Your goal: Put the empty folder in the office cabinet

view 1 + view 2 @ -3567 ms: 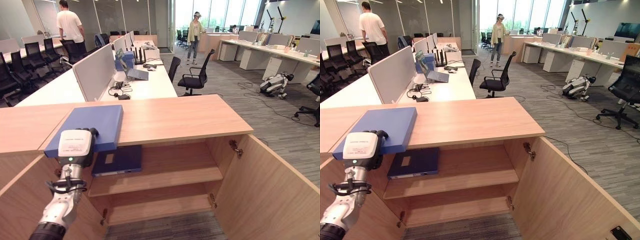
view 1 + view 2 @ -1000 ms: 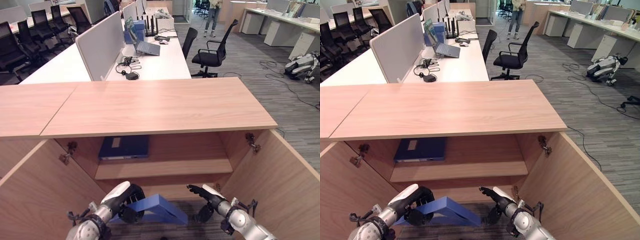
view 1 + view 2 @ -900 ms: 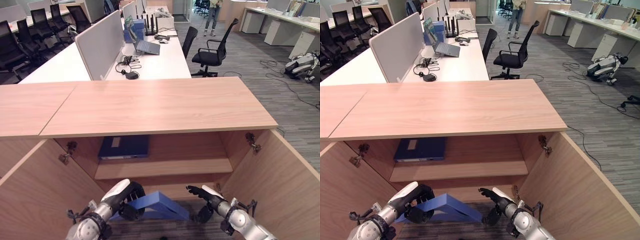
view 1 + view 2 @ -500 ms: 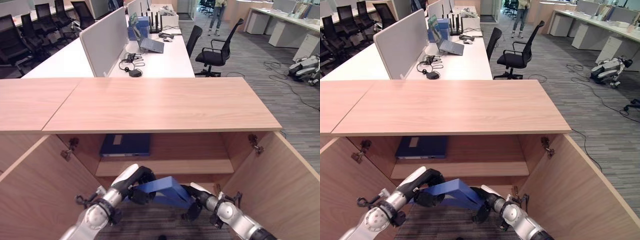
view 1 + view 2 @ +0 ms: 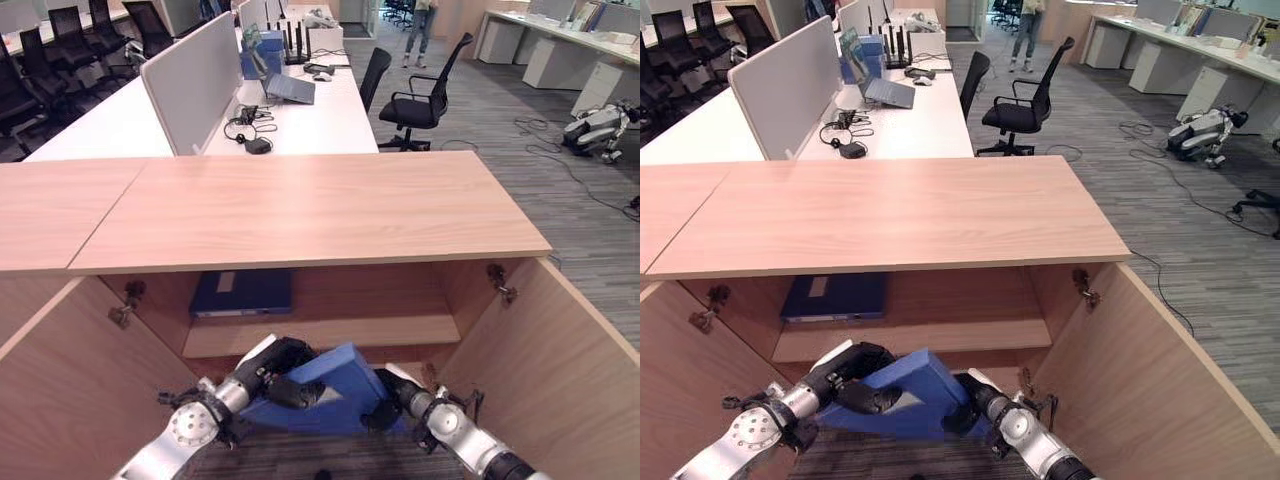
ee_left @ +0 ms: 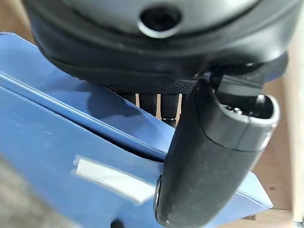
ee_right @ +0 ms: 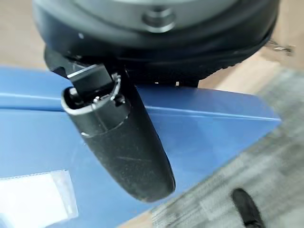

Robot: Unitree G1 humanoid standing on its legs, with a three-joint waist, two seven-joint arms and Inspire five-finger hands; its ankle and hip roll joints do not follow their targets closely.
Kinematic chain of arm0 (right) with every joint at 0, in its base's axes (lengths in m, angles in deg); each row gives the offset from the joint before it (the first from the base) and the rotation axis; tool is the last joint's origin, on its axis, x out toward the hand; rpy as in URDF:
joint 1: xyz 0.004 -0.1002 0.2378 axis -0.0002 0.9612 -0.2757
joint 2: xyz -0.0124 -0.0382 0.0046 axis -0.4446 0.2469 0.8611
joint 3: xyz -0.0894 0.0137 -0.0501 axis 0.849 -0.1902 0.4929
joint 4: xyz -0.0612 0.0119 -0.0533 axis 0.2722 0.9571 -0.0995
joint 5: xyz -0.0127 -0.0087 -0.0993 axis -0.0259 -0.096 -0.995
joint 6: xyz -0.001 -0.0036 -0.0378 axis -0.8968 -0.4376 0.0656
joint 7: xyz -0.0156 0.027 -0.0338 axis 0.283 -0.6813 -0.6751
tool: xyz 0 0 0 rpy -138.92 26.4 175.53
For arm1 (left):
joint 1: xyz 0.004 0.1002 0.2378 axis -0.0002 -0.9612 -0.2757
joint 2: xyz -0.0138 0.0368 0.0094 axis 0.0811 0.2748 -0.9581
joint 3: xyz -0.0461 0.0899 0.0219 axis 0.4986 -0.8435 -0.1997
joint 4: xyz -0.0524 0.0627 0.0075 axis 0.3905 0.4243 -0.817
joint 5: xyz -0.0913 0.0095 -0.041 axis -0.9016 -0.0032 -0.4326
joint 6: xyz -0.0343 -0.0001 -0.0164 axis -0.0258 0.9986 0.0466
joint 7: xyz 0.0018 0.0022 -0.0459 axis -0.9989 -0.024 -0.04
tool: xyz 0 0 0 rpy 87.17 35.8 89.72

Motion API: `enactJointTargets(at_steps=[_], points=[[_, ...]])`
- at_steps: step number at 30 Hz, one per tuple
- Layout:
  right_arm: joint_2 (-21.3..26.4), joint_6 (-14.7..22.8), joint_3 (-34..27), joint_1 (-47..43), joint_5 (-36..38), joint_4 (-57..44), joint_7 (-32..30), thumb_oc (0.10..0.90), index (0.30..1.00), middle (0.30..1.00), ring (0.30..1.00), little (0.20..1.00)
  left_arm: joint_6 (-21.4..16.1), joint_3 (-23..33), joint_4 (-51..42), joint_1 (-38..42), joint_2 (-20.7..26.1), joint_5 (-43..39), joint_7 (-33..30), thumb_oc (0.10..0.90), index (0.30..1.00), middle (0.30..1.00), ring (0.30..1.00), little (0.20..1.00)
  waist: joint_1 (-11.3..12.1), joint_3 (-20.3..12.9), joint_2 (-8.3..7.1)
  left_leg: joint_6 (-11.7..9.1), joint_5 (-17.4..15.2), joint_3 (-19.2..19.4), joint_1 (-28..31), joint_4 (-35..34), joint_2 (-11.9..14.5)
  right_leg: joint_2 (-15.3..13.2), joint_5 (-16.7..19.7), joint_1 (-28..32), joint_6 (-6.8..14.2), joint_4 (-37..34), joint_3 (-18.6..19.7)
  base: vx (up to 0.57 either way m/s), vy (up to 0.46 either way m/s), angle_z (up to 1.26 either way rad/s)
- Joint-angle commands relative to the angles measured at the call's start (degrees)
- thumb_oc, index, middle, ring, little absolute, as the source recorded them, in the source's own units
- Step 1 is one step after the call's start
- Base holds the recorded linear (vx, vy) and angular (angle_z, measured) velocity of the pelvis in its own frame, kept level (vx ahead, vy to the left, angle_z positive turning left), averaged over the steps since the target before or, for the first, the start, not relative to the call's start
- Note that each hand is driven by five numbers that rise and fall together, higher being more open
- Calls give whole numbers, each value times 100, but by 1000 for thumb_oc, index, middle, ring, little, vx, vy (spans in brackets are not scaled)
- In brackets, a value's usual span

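My left hand (image 5: 275, 365) and right hand (image 5: 392, 398) both grasp the folder (image 5: 325, 392), now tilted in front of the cabinet's (image 5: 300, 215) lower shelf.

The blue folder (image 5: 330, 388) is held up, tilted, in front of the low shelf of the open wooden cabinet (image 5: 330, 215). It has a small white label on its side. Both doors of the cabinet stand wide open.

Matt blue plastic folder (image 5: 335, 385), smooth light wood-grain cabinet (image 5: 300, 205), ribbed grey carpet (image 5: 580, 200)
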Motion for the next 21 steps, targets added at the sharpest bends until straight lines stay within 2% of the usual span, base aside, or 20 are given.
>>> enactJointTargets(at_steps=[1, 3, 9, 13, 17, 18, 19, 21], points=[[-694, 442, 203, -662, 323, -72, -323, 400, 300, 300, 300, 300, -1134, -541, -1595, 1081, -1213, -2133, 832, 400, 300, 300, 300, 300, -90, -147, -2, -59, -1054, -337, 454, -27, 65, -168, 286, -297, 314, 38, 100, -13, 5, -17], [-856, 480, 178, -683, 553, 63, -365, 400, 300, 300, 300, 300, -1019, -794, -1328, 1207, -1430, -2536, 947, 400, 300, 300, 300, 300, -139, -145, -1, -56, -1062, -322, 456, -27, 69, -166, 291, -305, 309, 38, 119, -15, 5, -10], [-1025, 626, 276, -868, 847, 144, -315, 400, 300, 300, 300, 300, -1055, -977, -1138, 1323, -1570, -2737, 1124, 400, 300, 300, 300, 300, -134, -137, -2, -55, -1073, -308, 466, -27, 71, -165, 300, -300, 300, 38, 137, 0, 0, 0], [-999, 759, 360, -998, 996, 113, -231, 400, 300, 300, 300, 300, -1098, -1060, -1090, 1379, -1555, -2783, 1272, 400, 300, 300, 300, 300, -115, -137, -6, -61, -1077, -298, 475, -27, 71, -174, 303, -292, 296, 38, 143, 0, 0, 0], [-795, 876, 508, -1033, 810, -233, -133, 400, 300, 300, 300, 300, -1179, -954, -1057, 1317, -1466, -2734, 1305, 400, 300, 300, 300, 300, -111, -158, -4, -65, -1080, -288, 491, -27, 70, -185, 307, -280, 302, 38, 127, 0, 0, 0], [-614, 932, 580, -1077, 464, -533, -143, 400, 300, 300, 300, 300, -1246, -813, -1062, 1227, -1387, -2643, 1246, 646, 669, 669, 669, 669, -108, -166, -1, -64, -1083, -281, 498, -27, 73, -188, 306, -274, 307, 38, 127, 0, 0, 0], [-452, 939, 629, -1079, 188, -718, -143, 400, 300, 300, 300, 300, -1265, -715, -1077, 1189, -1331, -2566, 1208, 800, 900, 900, 900, 900, -110, -169, 5, -64, -1089, -279, 505, -27, 72, -192, 304, -270, 309, 38, 120, 0, 0, 0], [-78, 955, 678, -1047, -480, -1092, -142, 400, 300, 300, 300, 300, -1387, -323, -1101, 1011, -1136, -2203, 1036, 800, 900, 900, 900, 900, -98, -176, 11, -65, -1096, -293, 518, -27, 71, -202, 301, -262, 313, 38, 92, 0, 0, 0]])
